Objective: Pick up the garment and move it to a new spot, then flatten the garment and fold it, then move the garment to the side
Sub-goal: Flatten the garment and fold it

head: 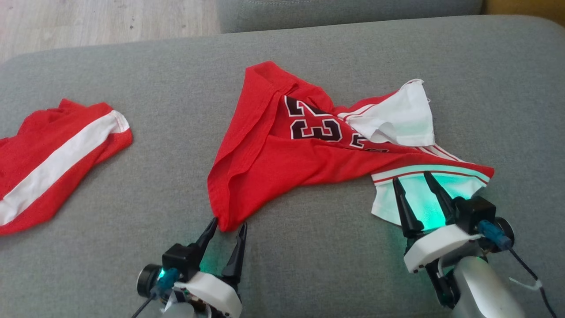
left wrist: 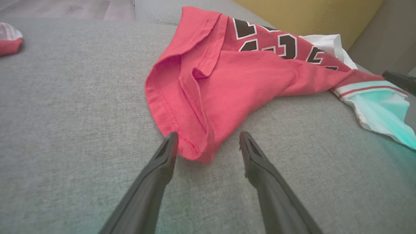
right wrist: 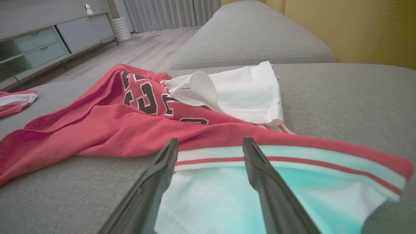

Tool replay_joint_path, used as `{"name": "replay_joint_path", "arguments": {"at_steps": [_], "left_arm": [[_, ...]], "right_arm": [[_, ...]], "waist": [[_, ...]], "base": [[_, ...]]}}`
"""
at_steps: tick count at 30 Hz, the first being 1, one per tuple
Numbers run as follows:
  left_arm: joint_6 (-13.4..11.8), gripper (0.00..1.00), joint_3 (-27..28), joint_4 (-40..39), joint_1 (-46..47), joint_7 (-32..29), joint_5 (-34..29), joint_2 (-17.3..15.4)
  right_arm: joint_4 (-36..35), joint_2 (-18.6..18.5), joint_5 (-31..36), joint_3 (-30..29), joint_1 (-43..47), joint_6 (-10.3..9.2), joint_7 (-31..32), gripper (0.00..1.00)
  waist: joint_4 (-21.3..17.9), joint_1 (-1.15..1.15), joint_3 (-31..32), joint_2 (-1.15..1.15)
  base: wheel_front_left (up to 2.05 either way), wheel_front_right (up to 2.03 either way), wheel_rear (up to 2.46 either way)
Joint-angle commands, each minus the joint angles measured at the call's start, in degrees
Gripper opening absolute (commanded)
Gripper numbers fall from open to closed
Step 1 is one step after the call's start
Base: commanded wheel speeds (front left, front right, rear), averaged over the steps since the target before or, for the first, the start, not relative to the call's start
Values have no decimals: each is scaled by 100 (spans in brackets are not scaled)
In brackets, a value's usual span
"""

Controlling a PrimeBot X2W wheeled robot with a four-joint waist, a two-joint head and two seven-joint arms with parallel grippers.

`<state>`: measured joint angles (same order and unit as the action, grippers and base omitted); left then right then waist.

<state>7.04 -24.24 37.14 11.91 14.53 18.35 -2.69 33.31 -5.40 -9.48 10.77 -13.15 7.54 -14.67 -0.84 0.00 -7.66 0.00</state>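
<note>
Both our jaw pairs gape empty: left gripper (head: 229, 222) straddles the near corner of the jersey (head: 287, 154), right gripper (head: 411, 176) over its white hem; bare couch (head: 172, 185) stretches left.

A home living room: grey upholstered sofa (right wrist: 253, 35), wood-plank floor (right wrist: 152, 45), long curtains (right wrist: 172, 13) and a low drawer cabinet (right wrist: 42, 45).

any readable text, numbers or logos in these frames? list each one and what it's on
"23": large black numerals outlined in white, on the crumpled red jersey; creased, so partly distorted.
More black-and-white print beside them: cut off by folds and the white fabric, unreadable.
Red-and-white garment at the left: no text visible.
</note>
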Motion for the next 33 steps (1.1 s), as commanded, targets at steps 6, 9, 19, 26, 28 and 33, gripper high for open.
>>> {"name": "replay_joint_path", "arguments": {"at_steps": [6, 9, 19, 26, 28, 33], "left_arm": [[-79, 0, 174, 38, 395, 47, 41, -19], [-99, 0, 343, -162, 440, 47, 55, -19], [-152, 0, 1448, -782, 39, 47, 27, -19], [-237, 100, 1880, -381, -42, 47, -159, -19], [-312, 100, 1981, -388, -18, 47, -227, -19], [-560, 100, 2104, -601, -109, 47, -549, -19]], "right_arm": [[-129, 61, -62, 136, -59, -5, -33, 100], [-121, 65, -90, 119, -42, -5, -33, 100], [-98, 95, -143, -72, 7, -5, -33, 100], [-109, 158, -147, -96, -17, -5, -33, 100], [-192, 176, -122, -151, -10, -5, -33, 100], [-576, 224, 85, -404, 113, -5, -33, 100]], "waist": [[-45, 0, -22, 0], [-30, 0, -37, 0], [165, 0, 7, 0], [189, 0, 75, 0], [177, 0, 90, 0], [127, 0, 171, 0]], "base": [[0, 0, 0], [0, 0, 0], [0, 0, 0], [0, 0, 0], [0, 0, 0], [0, 0, 0]]}}
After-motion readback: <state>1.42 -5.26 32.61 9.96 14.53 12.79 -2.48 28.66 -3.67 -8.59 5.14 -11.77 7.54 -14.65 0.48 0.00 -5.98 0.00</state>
